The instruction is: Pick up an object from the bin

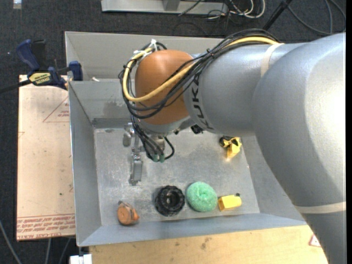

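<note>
- One bulky grey arm [275,103] across the right side of the bin [82,164], covering part of the floor there; could knock the far wall, or shove something hidden beneath, on a blind descent.
- Gripper [135,169] low over bare floor in the left-middle, apart from every loose thing; spread or pressed together, cannot tell; nothing seen pinched; likely to grab air or scrape metal if lowered straight down here.
- Green spongy ball [201,196] near the front wall, just beside its neighbours on both sides; looks soft and round, so may squash or squirt out of an off-centre pinch.
- Black round ring [169,200] just left of the ball; crowded there; could be dragged along or get in the way of a grab at the ball.
- Orange-brown lump [127,214] in the front left corner, nearest the gripper and probably the easiest pick; close to the sloping walls, so risks a bump against them.
- Yellow block [229,203] right of the ball, near the front wall; same crowding, same wall risk.
- Small yellow piece [231,147] alone at the right-middle, close by the arm; small and irregular, easy to miss or flick away.
</note>
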Tool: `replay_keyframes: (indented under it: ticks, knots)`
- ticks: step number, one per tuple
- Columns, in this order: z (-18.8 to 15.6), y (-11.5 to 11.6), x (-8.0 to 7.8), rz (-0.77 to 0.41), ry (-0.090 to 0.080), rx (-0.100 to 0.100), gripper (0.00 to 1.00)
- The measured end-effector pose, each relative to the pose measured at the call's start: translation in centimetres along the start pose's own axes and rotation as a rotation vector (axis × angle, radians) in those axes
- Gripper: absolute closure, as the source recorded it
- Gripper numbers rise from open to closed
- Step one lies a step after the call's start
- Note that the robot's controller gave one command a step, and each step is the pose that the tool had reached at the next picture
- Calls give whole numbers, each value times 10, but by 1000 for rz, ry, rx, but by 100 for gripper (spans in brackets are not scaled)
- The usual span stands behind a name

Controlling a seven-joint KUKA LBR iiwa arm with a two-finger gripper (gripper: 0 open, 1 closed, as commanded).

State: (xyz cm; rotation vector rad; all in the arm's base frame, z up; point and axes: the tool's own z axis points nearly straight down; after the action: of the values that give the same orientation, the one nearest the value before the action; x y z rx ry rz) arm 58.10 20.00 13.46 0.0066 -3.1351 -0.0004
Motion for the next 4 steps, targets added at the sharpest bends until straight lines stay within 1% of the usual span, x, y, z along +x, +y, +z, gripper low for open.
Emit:
replay_keyframes:
  ticks: [1,2,3,4]
  knots:
    - [-5,-1,-2,3,-7,-1,0]
    - [-38,-36,-13,-28,-6,-1,0]
    - [-32,-41,31,-81,-12,0,0]
    - [-17,-61,50,-127,0,-2,0]
